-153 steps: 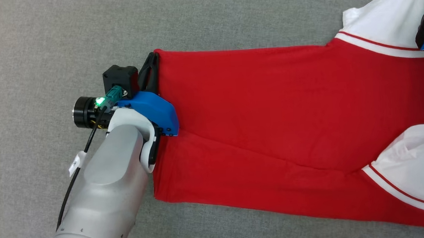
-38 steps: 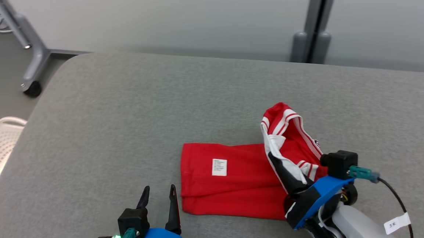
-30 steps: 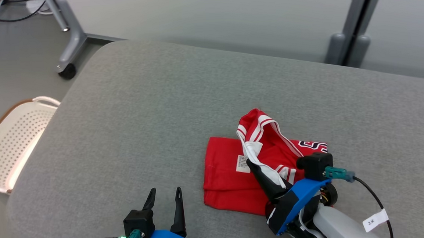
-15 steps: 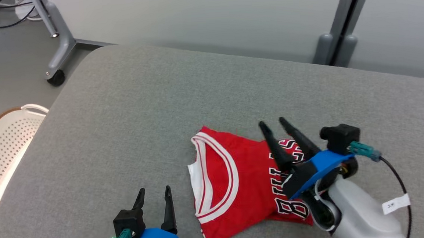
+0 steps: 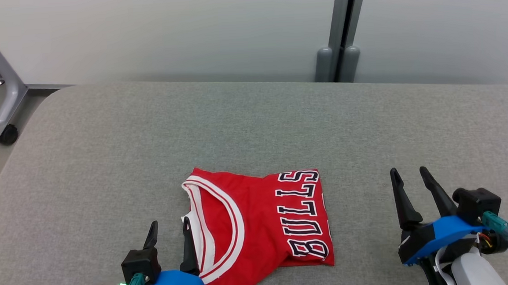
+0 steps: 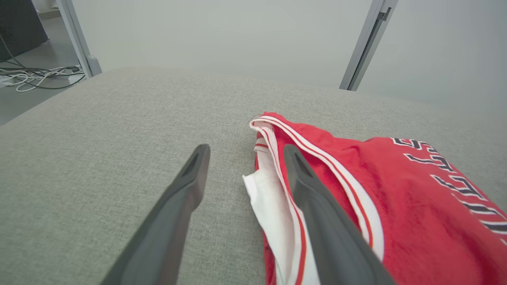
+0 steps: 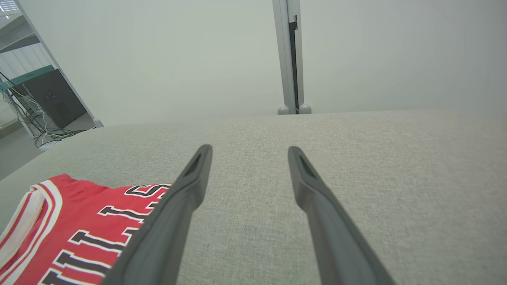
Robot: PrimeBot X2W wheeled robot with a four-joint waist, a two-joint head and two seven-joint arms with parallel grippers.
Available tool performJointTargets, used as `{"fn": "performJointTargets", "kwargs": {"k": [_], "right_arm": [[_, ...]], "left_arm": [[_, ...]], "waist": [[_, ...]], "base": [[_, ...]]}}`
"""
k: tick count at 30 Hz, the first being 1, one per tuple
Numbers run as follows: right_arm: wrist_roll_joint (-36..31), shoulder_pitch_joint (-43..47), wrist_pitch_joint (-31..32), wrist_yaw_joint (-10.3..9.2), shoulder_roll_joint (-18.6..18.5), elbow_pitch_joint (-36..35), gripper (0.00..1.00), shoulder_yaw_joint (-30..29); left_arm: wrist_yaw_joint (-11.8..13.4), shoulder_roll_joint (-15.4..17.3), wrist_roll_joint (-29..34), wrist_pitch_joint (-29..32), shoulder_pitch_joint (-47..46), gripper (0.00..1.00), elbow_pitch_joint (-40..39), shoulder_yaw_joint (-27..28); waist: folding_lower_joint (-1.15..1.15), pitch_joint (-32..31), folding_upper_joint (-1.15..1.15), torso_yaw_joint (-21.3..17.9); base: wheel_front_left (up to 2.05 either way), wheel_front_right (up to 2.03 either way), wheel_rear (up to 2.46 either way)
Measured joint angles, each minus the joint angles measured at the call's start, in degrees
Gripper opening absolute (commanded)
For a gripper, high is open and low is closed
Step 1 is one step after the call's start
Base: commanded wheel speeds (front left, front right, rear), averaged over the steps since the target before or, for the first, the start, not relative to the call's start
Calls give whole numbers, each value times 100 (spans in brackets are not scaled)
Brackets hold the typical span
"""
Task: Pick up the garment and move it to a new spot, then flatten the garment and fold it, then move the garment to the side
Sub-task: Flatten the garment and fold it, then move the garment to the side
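Folded garment (image 5: 259, 221) sat near the worktop's (image 5: 104, 138) front edge. Left gripper (image 5: 169, 222) by its collar and right gripper (image 5: 409, 171) off to the side both had fingers spread apart, empty. Looked soft and floppy, so I'd pinch all layers at an edge.

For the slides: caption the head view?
Folded red Bulls jersey on grey fabric surface; left gripper and right gripper open, flanking it.

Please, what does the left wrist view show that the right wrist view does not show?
Left wrist view, not the right: the open left claw, one finger in front of a white fabric flap. Right wrist view, not the left: the open right claw over the bare grey padded surface, and two rounded feet below the grey post. Both: the red jersey, that surface, that post.
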Motion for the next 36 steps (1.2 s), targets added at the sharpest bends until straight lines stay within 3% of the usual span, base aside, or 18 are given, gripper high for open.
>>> {"fn": "performJointTargets", "kwargs": {"k": [11, 21, 29, 36], "right_arm": [[-542, 642, 0, 0, 119, 47, 100, -202], [-331, 771, 0, 0, 133, 104, 100, 29], [-179, 815, 0, 0, 132, 167, 100, 172], [381, 293, -1, 0, 137, 597, 100, 883]], "left_arm": [[-41, -1, 189, -1, 394, 100, -108, 349], [-45, 0, 276, 0, 675, 100, -191, 503], [-91, -2, 287, -1, 681, 100, -245, 470], [-127, -4, 212, 0, 461, 100, -282, 113]], "waist": [[0, -288, 0, -499], [0, -460, 0, -748], [0, -428, 0, -722], [1, -152, 0, -318]], "base": [[0, 0, 0], [0, 0, 0], [0, 0, 0], [0, 0, 0]]}}
